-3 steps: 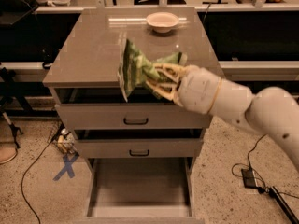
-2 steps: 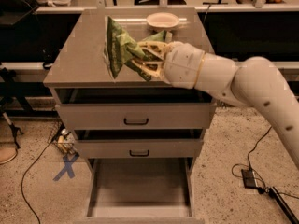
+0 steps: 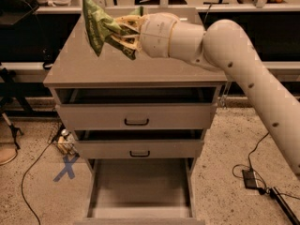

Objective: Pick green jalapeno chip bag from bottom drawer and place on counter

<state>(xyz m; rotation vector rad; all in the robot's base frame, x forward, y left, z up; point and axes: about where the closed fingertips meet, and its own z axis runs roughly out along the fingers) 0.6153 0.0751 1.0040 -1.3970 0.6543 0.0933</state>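
The green jalapeno chip bag (image 3: 98, 28) is crinkled and glossy and hangs tilted in the air above the left part of the counter (image 3: 93, 67). My gripper (image 3: 123, 32) is shut on the bag's right side, its pale fingers (image 3: 127, 23) pressing into the foil. My white arm reaches in from the right across the counter. The bottom drawer (image 3: 139, 191) stands pulled out, and its flat floor is bare. The pale bowl is hidden behind my arm.
The top drawer (image 3: 137, 116) and middle drawer (image 3: 139, 148) with black handles are slightly ajar. A blue X mark (image 3: 65, 167) and cables lie on the floor at left; a cable and a black box (image 3: 249, 178) lie at right. A pale ledge with dark panels runs behind.
My gripper has carried the bag up and to the left, from the counter's front to over its left part. The view has not moved.
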